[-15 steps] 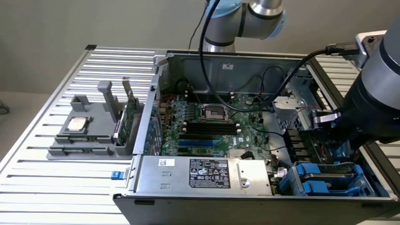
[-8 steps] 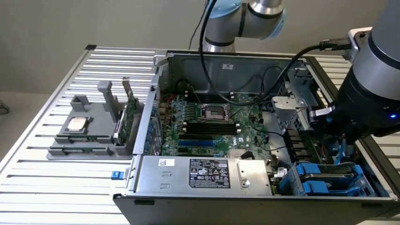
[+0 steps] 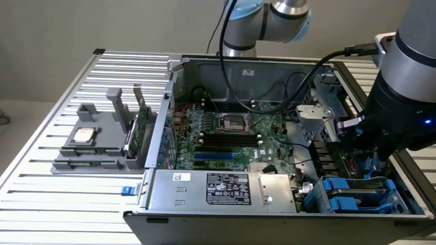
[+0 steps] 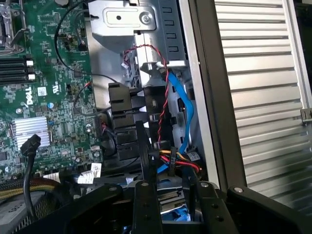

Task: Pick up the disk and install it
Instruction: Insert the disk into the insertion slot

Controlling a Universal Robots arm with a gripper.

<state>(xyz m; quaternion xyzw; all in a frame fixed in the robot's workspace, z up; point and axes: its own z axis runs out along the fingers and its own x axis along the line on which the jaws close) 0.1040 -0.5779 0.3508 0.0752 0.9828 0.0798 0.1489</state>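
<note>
Slatted metal table [image 3: 68, 204] carries an open computer case [image 3: 272, 229]. In the exterior view the arm [image 3: 402, 102] reaches down into the case's corner on the exterior view's right, just above the drive bay [image 3: 354, 191], where blue plastic carriers sit. Outside the case, on the exterior view's left, a grey parts holder [image 3: 89, 158] stands untouched.

In the wrist view the gripper [image 4: 170, 190] hangs inside the case beside the motherboard [image 4: 48, 97]. Its black fingers [image 4: 144, 209] are part open above a grey connector edge with blue plastic, which I take for part of the drive bay. Ahead of it lie black slots and loose red, blue and yellow cables [image 4: 173, 122].

No disk shows in the gripper. Seating in the bay does not yet show.
</note>
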